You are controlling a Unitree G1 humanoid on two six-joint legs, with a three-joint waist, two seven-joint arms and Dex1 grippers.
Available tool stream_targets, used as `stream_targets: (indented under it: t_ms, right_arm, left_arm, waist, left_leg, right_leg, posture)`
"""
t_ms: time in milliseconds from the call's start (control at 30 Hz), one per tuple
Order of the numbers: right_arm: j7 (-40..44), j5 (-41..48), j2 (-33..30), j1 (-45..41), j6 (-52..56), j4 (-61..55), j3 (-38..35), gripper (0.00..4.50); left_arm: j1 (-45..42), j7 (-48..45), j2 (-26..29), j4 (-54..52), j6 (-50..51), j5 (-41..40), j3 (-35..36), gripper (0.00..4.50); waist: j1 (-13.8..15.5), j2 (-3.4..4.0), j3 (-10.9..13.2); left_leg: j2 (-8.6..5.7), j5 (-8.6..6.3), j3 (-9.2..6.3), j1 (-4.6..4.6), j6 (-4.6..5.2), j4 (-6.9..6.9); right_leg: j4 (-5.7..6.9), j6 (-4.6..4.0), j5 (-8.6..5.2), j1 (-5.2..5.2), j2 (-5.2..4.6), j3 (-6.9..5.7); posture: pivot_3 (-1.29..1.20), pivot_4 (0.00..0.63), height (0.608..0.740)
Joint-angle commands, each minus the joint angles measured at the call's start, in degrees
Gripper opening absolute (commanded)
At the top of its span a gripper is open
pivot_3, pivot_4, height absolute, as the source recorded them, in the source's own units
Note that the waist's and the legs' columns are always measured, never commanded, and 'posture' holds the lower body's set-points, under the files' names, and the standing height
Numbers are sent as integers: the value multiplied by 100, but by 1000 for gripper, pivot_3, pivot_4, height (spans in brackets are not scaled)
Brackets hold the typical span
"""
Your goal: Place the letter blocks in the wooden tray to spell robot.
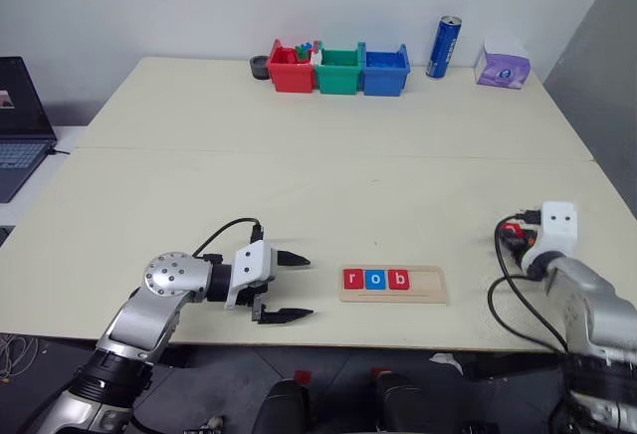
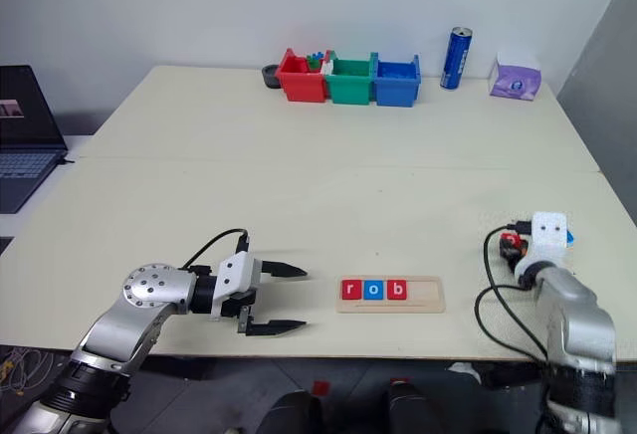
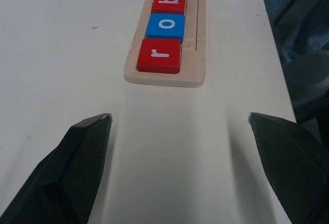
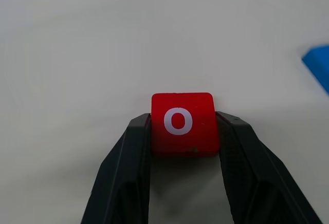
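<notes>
Item: red "o" block (image 4: 181, 123). Location: on the bench (image 1: 299, 185) toward its right side, about 3 o'clock from the wooden tray (image 1: 428, 285) and well apart from it. Held by: my right claw (image 4: 182, 131), both fingers pressed on the block's two side faces; I judge the grip seated, though the block's underside is hidden.

Item: wooden tray. Long axis runs 9 to 3 o'clock across my front. Contents: red "r" (image 1: 353, 279), blue "o" (image 1: 375, 279), red "b" (image 1: 398, 279), touching in a row from the 9 o'clock end; the two 3 o'clock places are bare.

Item: my left claw (image 1: 289, 287), spread wide and empty, pointing toward 3 o'clock at the tray's "r" end.

Handling note: lift straight up, carry toward 9 o'clock, set the block flat just beside "b". The "o" reads the same either way up, so only squareness to the groove matters.

Item: blue tile corner (image 4: 317, 70), probably the "t".
</notes>
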Motion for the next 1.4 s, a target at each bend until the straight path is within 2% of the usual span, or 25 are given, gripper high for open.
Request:
stream_targets:
  t_ms: [33,233,433,700,733,800,867,1133,1267,1400]
  right_arm:
    - [-405,126,504,684,511,-1398,-6,1444]
    - [-937,20,1500,1685,813,-2497,645,1444]
    - [-1163,-178,1679,1658,623,-2295,799,1444]
    - [-1290,-123,1564,914,746,-2599,235,4228]
    - [-1170,-48,1411,757,832,-2621,141,4470]
    - [-781,209,1004,448,1043,-2558,-75,4470]
    - [95,674,255,357,1264,-2275,-141,4470]
    - [3451,694,-3073,1138,-375,-1104,483,4470]
    - [4395,364,-3913,1337,-1314,-516,989,4470]
    - [4877,85,-4182,1051,-2024,112,1434,4470]
  left_arm:
    - [-14,5,-9,-111,-85,-101,103,4500]
    - [-51,-87,10,-16,-201,-66,57,4500]
    - [-121,-143,-20,101,-273,-44,42,4500]
    - [-114,-133,-7,94,-76,-74,30,4500]
    - [-106,-129,-6,73,-36,-92,35,4500]
    - [-92,-125,3,32,51,-122,42,4500]
    - [-96,-107,5,30,58,-94,41,4500]
    - [-47,-139,23,60,30,-26,-9,4500]
    - [-50,-149,-3,96,-21,13,-39,4500]
    - [-80,-156,-28,142,-62,41,-61,4500]
  waist:
    - [-9,4,-2]
    - [-19,6,-16]
    - [-26,-9,-29]
    - [-22,-4,-26]
    - [-22,-3,-25]
    - [-23,3,-21]
    - [-24,4,-20]
    - [-13,10,-15]
    - [-17,4,-12]
    - [-25,0,-9]
  left_leg:
    - [3,0,-2,1,0,-1]
    - [5,0,0,11,-1,2]
    - [4,1,7,24,-1,4]
    - [-1,1,8,19,-1,4]
    - [-1,1,8,18,-1,3]
    - [-1,1,9,15,-1,3]
    - [-4,0,10,15,0,3]
    - [-10,-1,16,8,2,2]
    - [-8,-1,16,12,2,3]
    - [-7,-1,23,16,2,5]
  right_leg:
    - [0,3,-3,0,0,0]
    - [0,23,-18,2,0,4]
    - [0,22,-18,5,1,4]
    - [-1,23,-18,1,1,6]
    - [-2,23,-18,1,1,6]
    - [-2,23,-18,-2,1,7]
    - [-4,23,-18,-2,1,8]
    - [-10,22,-23,3,2,-1]
    - [-9,22,-23,5,6,-2]
    - [-6,23,-22,6,8,-1]
  posture:
    - [0,150,740]
    - [0,150,740]
    - [0,150,740]
    - [0,150,740]
    - [0,150,740]
    - [0,150,740]
    - [0,150,740]
    - [0,150,740]
    - [0,150,740]
    - [0,150,740]
